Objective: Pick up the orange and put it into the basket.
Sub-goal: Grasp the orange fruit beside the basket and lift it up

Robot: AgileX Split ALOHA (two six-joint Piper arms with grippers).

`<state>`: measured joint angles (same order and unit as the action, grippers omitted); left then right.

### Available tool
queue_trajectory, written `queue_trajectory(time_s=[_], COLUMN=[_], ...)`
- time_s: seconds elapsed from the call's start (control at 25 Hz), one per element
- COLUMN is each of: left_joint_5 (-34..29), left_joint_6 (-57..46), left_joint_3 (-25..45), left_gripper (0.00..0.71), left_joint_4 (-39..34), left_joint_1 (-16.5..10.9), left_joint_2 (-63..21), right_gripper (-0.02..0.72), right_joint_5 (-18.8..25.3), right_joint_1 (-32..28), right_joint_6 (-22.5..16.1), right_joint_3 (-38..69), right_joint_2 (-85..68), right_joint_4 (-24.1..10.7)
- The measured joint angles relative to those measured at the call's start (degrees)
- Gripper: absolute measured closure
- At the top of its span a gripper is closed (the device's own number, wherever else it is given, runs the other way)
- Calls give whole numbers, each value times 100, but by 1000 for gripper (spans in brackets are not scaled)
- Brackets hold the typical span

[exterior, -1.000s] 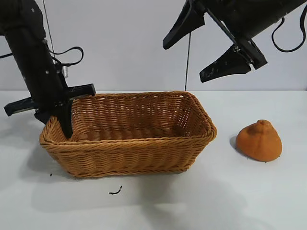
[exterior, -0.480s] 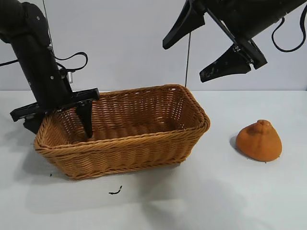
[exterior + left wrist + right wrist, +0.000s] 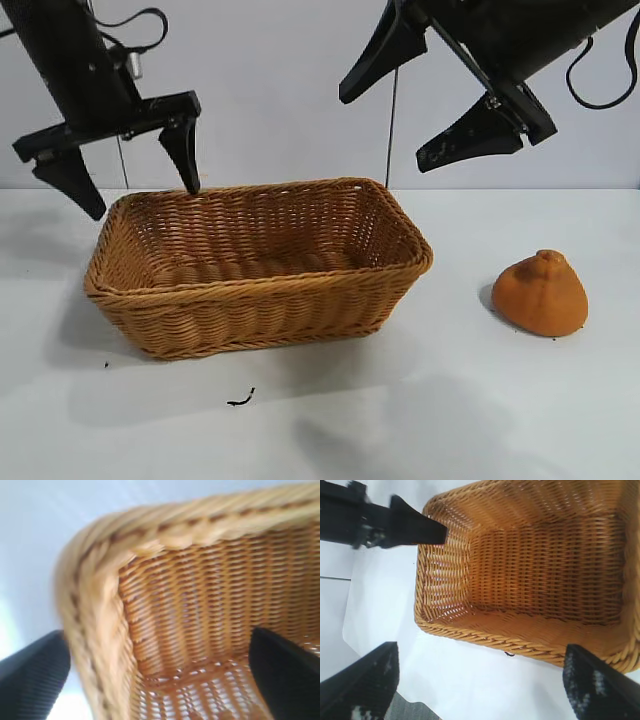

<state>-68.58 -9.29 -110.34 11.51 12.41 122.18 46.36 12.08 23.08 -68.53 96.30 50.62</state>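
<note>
While the orange (image 3: 540,294) sits on the bench right of the basket (image 3: 250,300), my right hand (image 3: 430,95) hangs spread above; it looks firm, probably light, so I'd pinch its broad base.

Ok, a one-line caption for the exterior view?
Left gripper open above the empty basket; right gripper open higher; orange on the table.

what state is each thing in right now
orange: sitting on the table to the right of the basket, not held
basket: upright on the table, nothing inside, not held
left gripper: fingers open, above the basket's left end, holding nothing
right gripper: fingers open, raised above the basket's right end, holding nothing
</note>
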Motion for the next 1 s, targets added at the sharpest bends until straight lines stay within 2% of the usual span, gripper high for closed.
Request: queue_trajectory(time_s=[0.12, 0.24, 0.64, 0.8, 1.0], left_joint_5=[-68, -90, -104, -101, -101], left_joint_6=[35, 56, 256, 430, 621], left_joint_3=[-50, -57, 12, 491, 1688], left_gripper=[16, 15, 14, 14, 14], left_joint_4=[-366, -683, -935, -939, -907], left_joint_1=[0, -128, -1262, -1341, -1333], left_joint_2=[-17, -73, -702, -1289, -2294], right_gripper=[93, 93, 93, 93, 93], right_joint_5=[0, 0, 0, 0, 0], right_joint_1=[0, 0, 0, 0, 0], right_joint_6=[0, 0, 0, 0, 0], right_joint_3=[0, 0, 0, 0, 0], right_joint_2=[0, 0, 0, 0, 0], right_joint_4=[0, 0, 0, 0, 0])
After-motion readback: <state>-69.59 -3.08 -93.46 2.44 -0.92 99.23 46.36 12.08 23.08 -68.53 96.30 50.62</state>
